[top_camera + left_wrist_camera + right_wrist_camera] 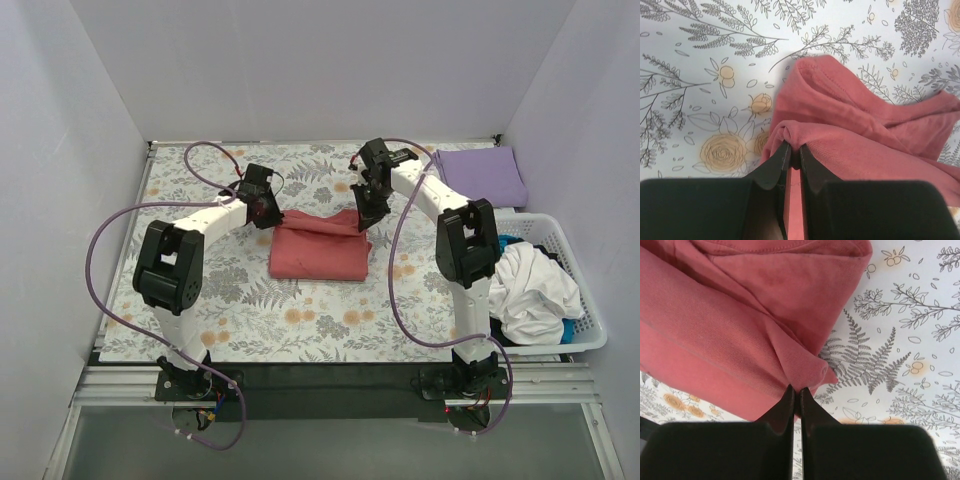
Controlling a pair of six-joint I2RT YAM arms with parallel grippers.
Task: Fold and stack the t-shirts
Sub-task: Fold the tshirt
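Left tool [795, 150]: jaws drawn narrow, pinching a bunched fold at the far-left corner of the salmon-red t-shirt [318, 250].

Right tool [796, 390]: jaws likewise narrow, nipping a fold at the shirt's far-right corner. Red cloth is gripped between the pads in both wrist views.

The salmon-red t-shirt lies partly folded on the worktop, its far edge rumpled and raised between the two tools, its near part flat.

A lavender t-shirt [480, 175] lies folded flat beyond and to the right of the salmon-red t-shirt, well apart from it.

Container: a white slatted basket [590, 335] stands to the right of the salmon-red t-shirt, well apart. It holds a crumpled white garment [530, 290] with blue cloth [573, 330] beneath it.

Surface: a floral cloth [250, 290] of grey ferns and orange blooms covers the worktop under and around the salmon-red t-shirt. Plain white walls [320, 70] close in beyond it and on both sides.

Obscured: the right arm covers the basket's left part. How many items lie under the white garment cannot be told. The wrist views cut the salmon-red t-shirt off at their edges.
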